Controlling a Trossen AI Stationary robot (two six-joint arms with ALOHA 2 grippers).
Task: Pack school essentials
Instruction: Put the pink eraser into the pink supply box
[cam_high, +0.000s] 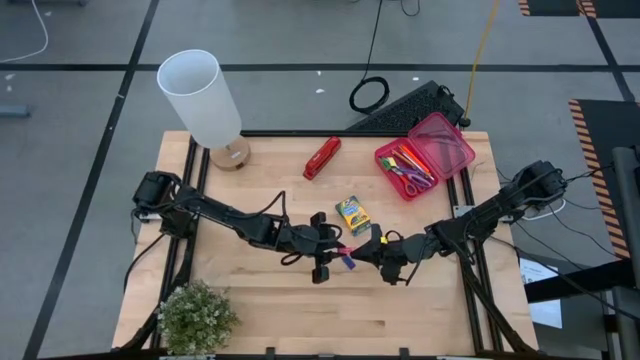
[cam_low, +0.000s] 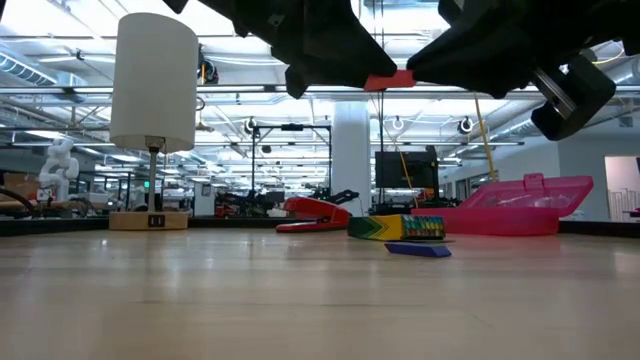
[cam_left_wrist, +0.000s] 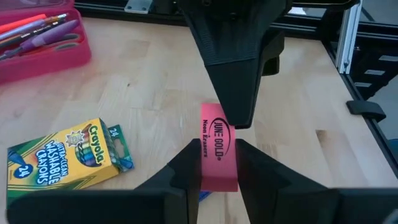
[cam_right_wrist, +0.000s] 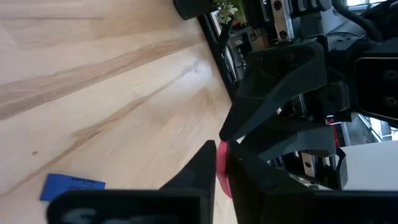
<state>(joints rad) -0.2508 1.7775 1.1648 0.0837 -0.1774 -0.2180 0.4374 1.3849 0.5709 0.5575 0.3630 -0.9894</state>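
mid-handover above the counter (cam_high: 250, 300): pink eraser (cam_left_wrist: 219, 149) clamped in both left gripper (cam_high: 326, 250) and right gripper (cam_high: 378, 252), short of the pink box (cam_high: 425, 155). nearer it, blue eraser (cam_high: 346, 263) and crayon box (cam_high: 351, 214) unpacked; pens, scissors inside.

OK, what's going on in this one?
Both arms meet over the middle of the table, each pincer closed on the same pink eraser: the left pincer and the right pincer hold it in the air, as in a handover. A blue eraser and a crayon box lie below; the pink case stands open, already holding pens and scissors.
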